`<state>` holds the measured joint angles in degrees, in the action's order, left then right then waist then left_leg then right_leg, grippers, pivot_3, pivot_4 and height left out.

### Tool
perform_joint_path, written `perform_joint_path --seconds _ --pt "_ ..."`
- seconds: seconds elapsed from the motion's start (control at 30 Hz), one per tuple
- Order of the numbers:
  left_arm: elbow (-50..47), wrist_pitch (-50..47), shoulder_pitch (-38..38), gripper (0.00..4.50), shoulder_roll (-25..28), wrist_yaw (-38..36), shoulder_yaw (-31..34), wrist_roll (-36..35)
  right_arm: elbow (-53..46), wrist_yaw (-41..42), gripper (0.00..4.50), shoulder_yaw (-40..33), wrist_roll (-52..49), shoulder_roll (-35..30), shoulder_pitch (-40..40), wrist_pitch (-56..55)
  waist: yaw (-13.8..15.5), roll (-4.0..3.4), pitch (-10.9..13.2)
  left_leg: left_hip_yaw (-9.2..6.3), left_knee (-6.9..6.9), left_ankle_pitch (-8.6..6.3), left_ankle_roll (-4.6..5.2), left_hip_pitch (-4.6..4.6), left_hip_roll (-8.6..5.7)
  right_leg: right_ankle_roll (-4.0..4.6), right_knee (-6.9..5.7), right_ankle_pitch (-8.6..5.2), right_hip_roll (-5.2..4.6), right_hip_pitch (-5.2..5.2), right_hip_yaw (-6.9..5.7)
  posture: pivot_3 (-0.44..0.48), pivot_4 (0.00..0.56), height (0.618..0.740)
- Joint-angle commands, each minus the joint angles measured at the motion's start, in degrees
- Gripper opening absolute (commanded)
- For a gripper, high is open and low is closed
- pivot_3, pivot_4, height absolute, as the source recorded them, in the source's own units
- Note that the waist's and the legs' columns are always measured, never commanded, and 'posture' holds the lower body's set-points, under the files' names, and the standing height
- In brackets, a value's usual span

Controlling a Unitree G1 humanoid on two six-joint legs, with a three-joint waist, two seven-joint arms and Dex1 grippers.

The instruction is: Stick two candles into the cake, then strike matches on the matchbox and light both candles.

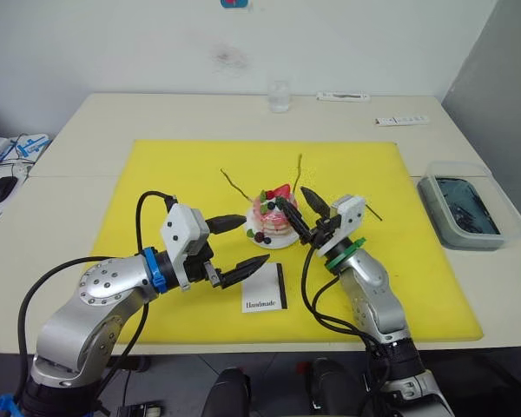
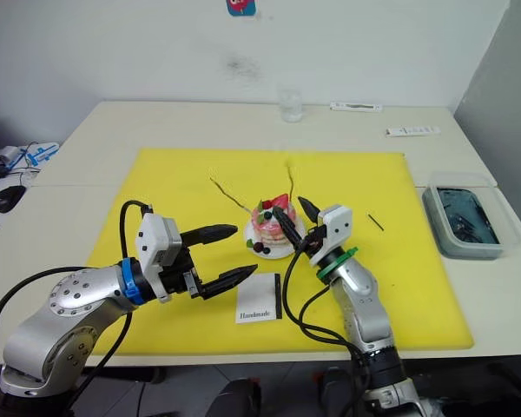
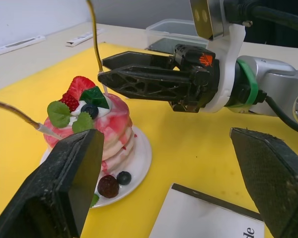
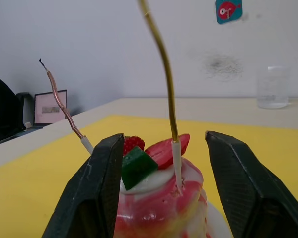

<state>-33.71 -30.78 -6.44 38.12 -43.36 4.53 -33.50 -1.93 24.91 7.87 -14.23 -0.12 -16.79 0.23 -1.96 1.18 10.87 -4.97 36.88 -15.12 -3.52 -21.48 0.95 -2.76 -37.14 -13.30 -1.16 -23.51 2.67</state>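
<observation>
A pale cream surface (image 1: 87, 130) carries a big yellow mat (image 1: 174, 187) that covers most of its middle and runs up to the near edge. Off the mat, a clear glass (image 1: 280, 95) stands at the far edge, with two flat white strips beside it toward the far right corner — one (image 1: 343, 96) just next to the glass, the other (image 1: 401, 121) further right. A clear tub (image 1: 465, 205) with dark contents sits along the right edge. A dark mouse (image 1: 0, 188) lies at the left edge.
</observation>
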Motion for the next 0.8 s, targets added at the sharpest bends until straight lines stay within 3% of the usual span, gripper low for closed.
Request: perform_joint_path --seconds 0.03,0.27,0.5,0.63,0.7,0.8 --pt "-1.6 0.5 0.0 4.50 -0.1 0.2 1.0 -1.0 -7.3 1.6 2.77 -0.7 -2.2 -2.6 1.4 2.6 0.0 0.00 0.0 0.00 0.00 0.00 0.00 -0.01 0.00 0.00 0.00 0.00 0.00 0.00 0.00 0.000 0.150 0.740" --pt "-1.1 0.5 1.1 4.50 0.9 0.1 2.5 -0.9 -17.7 5.4 2.77 -1.9 -4.6 -12.3 5.4 9.2 0.1 -0.01 0.0 0.00 -0.01 0.00 0.00 -0.05 0.00 0.01 0.05 -0.01 -0.01 -0.02 -0.01 0.000 0.150 0.740" --pt "-0.9 -6.8 3.0 4.50 6.8 -3.5 8.8 -9.4 -30.1 12.7 2.77 -10.2 -12.6 -28.6 10.4 19.0 0.1 -0.03 0.0 0.00 0.05 0.00 0.01 -0.14 -0.01 0.25 0.09 -0.17 -0.02 -0.04 -0.01 0.000 0.150 0.740" --pt "0.8 -19.2 3.6 4.50 11.4 -2.5 13.7 -20.8 -32.4 15.5 2.77 -13.2 -15.7 -35.1 11.5 22.9 0.0 -0.03 0.0 -0.01 0.03 -0.01 0.01 -0.09 0.06 0.29 0.05 -0.20 0.03 -0.05 -0.05 0.000 0.150 0.740" --pt "4.4 -28.6 4.1 4.50 14.5 -1.3 16.9 -30.5 -33.4 17.7 2.77 -14.3 -16.9 -38.9 12.4 25.4 0.0 -0.02 0.0 -0.01 0.03 -0.01 0.01 -0.09 0.08 0.30 0.04 -0.21 0.04 -0.05 -0.07 0.000 0.150 0.740" --pt "11.6 -39.2 4.5 4.50 18.5 -0.4 18.5 -39.3 -35.1 20.9 2.77 -15.0 -19.8 -44.0 12.4 29.1 0.0 -0.02 0.0 0.00 0.04 -0.01 0.02 -0.09 0.08 0.31 0.04 -0.22 0.04 -0.06 -0.08 0.000 0.150 0.740"
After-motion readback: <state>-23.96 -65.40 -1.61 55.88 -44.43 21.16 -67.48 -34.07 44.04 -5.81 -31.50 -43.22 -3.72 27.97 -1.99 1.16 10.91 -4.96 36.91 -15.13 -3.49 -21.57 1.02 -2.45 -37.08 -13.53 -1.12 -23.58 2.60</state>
